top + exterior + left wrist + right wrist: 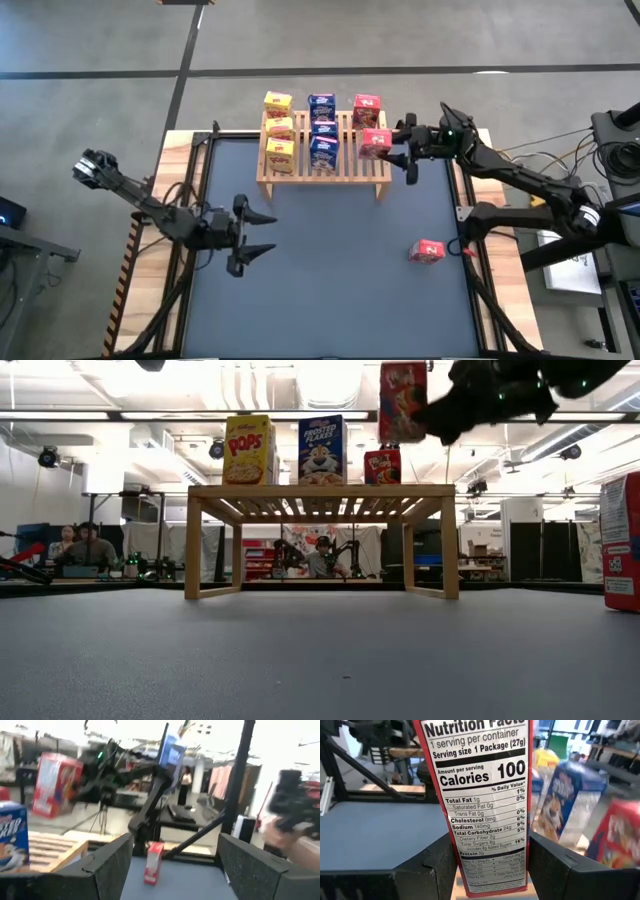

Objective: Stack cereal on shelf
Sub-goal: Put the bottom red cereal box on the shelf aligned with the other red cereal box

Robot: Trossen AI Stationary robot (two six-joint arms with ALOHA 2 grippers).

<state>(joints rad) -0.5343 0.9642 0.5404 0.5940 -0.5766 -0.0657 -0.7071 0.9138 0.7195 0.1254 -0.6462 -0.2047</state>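
Observation:
The slatted wooden shelf [325, 175] stands at the table's far middle. On its slats stand three yellow boxes [280, 128], three blue boxes [323, 128] and one red box [366, 107]. My right gripper [393, 147] is shut on a second red box [374, 143], which is raised over the shelf's right end [402, 400]. A third red box [427, 250] stands on the table near the right edge, by its base. My left gripper [258, 235] is open and hovers over the table's left part, touching nothing. My right gripper pinches the red box [490, 820] between its two fingers [437, 867], one on each broad face, with the narrow nutrition panel [485, 860] turned toward the wrist. The fingers come roughly level from the table's right. The box stands upright, lifted clear above the slats.
The blue-grey mat [330, 290] in front of the shelf is bare apart from the lone red box. Metal frame posts [200, 150] flank the table. People sit at desks in the room beyond [90, 545].

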